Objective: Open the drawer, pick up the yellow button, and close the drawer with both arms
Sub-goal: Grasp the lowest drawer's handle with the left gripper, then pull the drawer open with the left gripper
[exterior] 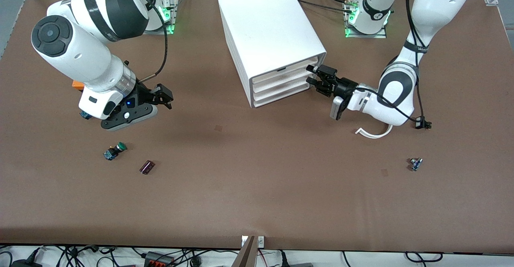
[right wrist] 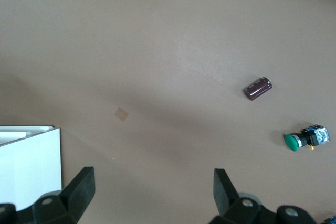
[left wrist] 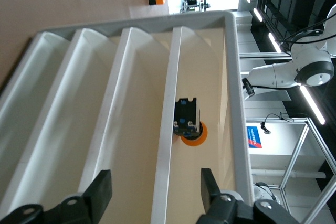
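Two arms are seen at the table (exterior: 257, 202). Nearest the front camera, toward the right arm's end, a green-capped button (exterior: 115, 151) and a dark cylinder (exterior: 147, 167) lie on the table; a small part (exterior: 416, 164) lies toward the left arm's end. A white curved strip (exterior: 373, 133) is seen below the left arm. The right gripper (exterior: 164, 97) is held above the table near these loose parts, fingers (right wrist: 80, 188) spread wide, nothing held; this arm is judged to be waiting. Farther from the camera, the left gripper (exterior: 315, 76) is placed at the front of the cabinet (exterior: 273, 42), at the corner of the drawer (exterior: 287, 71), the topmost tray. Its fingers (left wrist: 100, 192) are moderately spread and straddle the drawer's front lip; whether they are touching it cannot be told. The drawer is at most barely out. The button (left wrist: 190, 124) with the orange cap is seen inside the drawer in the left wrist view, straight ahead of the fingers, deeper in the tray. The left arm is clearly nearer. The pull is judged to run straight out from the cabinet front, along the gripper's axis.
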You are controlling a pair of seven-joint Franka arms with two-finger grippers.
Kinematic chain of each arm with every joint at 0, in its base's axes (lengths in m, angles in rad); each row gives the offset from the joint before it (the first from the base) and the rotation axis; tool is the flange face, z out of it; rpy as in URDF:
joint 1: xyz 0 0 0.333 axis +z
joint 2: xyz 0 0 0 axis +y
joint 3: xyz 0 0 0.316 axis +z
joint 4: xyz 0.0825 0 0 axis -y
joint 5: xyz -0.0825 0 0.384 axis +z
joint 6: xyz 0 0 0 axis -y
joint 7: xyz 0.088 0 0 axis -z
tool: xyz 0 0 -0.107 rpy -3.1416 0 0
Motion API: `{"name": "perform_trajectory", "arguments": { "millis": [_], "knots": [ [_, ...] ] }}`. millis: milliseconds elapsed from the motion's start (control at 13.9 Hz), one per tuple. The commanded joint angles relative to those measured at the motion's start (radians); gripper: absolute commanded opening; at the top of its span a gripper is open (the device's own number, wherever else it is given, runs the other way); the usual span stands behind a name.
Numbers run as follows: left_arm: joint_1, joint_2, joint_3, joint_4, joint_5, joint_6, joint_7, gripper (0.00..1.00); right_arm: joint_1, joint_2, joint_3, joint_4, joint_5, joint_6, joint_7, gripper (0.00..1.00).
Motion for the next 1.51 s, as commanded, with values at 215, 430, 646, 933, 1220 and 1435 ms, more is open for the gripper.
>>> {"name": "perform_trajectory", "arguments": {
  "millis": [215, 430, 646, 933, 1220, 1435],
  "knots": [
    [0.011, -0.019, -0.037, -0.049, -0.027, 0.005, 0.081, 0.35, -0.001, 0.008, -0.010, 0.024, 0.020, -0.009, 0.023, 1.00],
    [0.006, -0.015, -0.037, -0.049, -0.027, -0.001, 0.104, 0.12, -0.004, 0.008, -0.013, 0.027, 0.020, -0.008, 0.015, 1.00],
    [0.016, 0.002, -0.035, -0.043, -0.027, -0.014, 0.104, 0.00, -0.002, 0.008, -0.015, 0.028, 0.020, -0.008, 0.025, 1.00],
    [0.026, 0.037, -0.029, 0.004, -0.021, -0.014, 0.089, 0.00, 0.002, 0.014, -0.015, 0.028, 0.020, -0.006, 0.026, 1.00],
    [0.066, 0.154, -0.021, 0.170, -0.009, -0.016, 0.058, 0.00, 0.019, 0.083, -0.007, 0.121, 0.055, 0.006, 0.022, 1.00],
    [0.089, 0.221, -0.020, 0.305, 0.050, -0.016, 0.003, 0.00, 0.027, 0.137, -0.007, 0.178, 0.176, 0.018, 0.025, 1.00]
  ]
}}
